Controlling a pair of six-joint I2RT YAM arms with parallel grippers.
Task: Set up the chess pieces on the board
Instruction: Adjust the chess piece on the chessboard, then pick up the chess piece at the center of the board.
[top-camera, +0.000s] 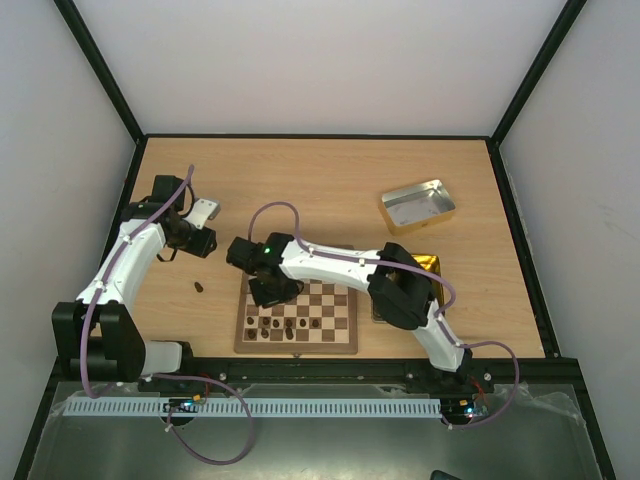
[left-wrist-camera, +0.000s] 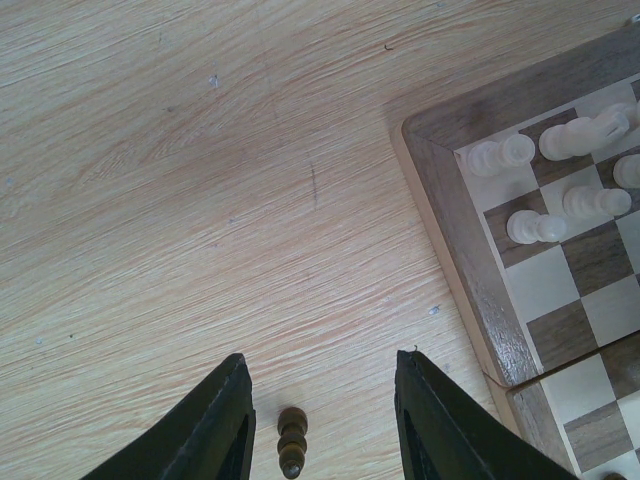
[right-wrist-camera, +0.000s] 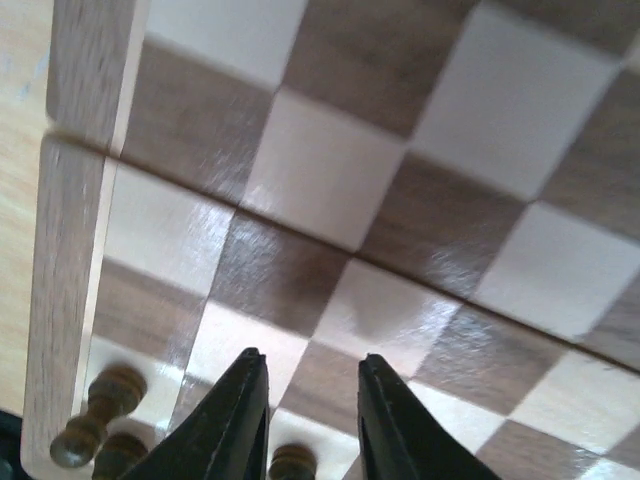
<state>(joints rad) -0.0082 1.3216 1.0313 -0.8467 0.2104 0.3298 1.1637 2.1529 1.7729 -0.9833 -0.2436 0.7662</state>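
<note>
The board (top-camera: 340, 318) lies at the table's near middle. Several dark chess pieces (top-camera: 285, 325) stand in its near left part. Cream pieces (left-wrist-camera: 560, 185) show at its far end in the left wrist view; the right arm hides them from above. One dark piece (top-camera: 199, 287) lies on its side on the table, left of the board. My left gripper (top-camera: 200, 255) is open well above it, and the piece (left-wrist-camera: 291, 441) lies below the fingers (left-wrist-camera: 324, 356). My right gripper (top-camera: 268, 290) hangs open and empty (right-wrist-camera: 310, 355) over the board's left squares (right-wrist-camera: 330, 165), near dark pieces (right-wrist-camera: 100, 415).
A silver tin (top-camera: 417, 205) sits open at the back right. A gold tin (top-camera: 428, 265) lies right of the board, partly under the right arm. Black frame rails edge the table.
</note>
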